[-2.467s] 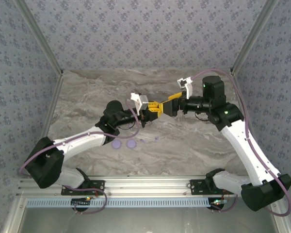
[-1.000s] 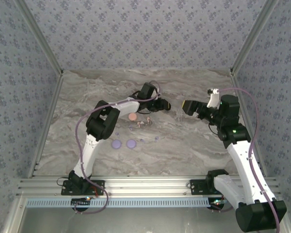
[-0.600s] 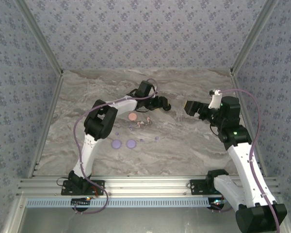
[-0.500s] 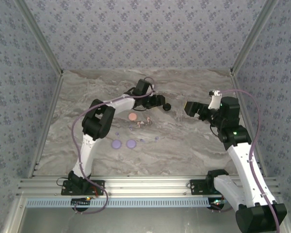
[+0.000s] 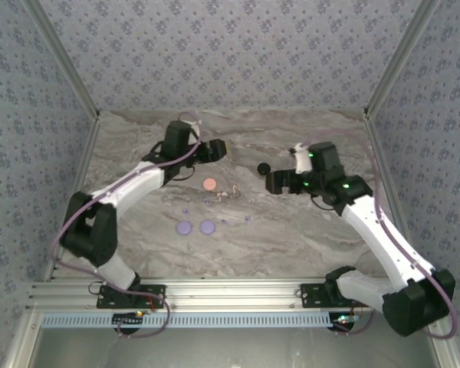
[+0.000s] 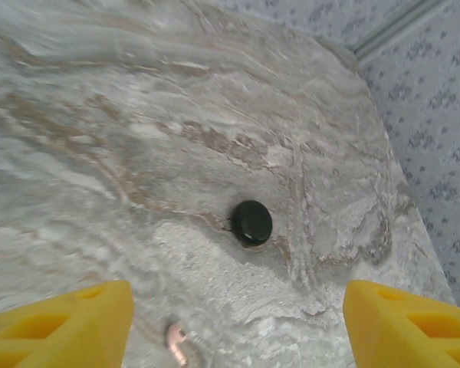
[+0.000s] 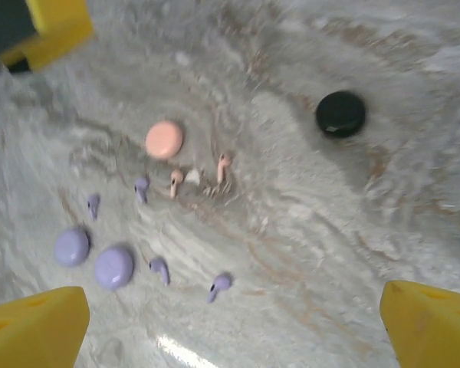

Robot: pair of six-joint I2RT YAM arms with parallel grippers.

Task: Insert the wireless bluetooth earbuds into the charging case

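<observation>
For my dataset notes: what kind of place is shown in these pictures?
Probably a lab test cell for robots, not a home: patterned wall panels enclose a marble-look table, with two arm bases bolted to an aluminium rail.

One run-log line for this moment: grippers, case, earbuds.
left gripper: open, empty | right gripper: open, empty | black case: on table, untouched | pink earbuds, lavender earbuds: loose on table
</observation>
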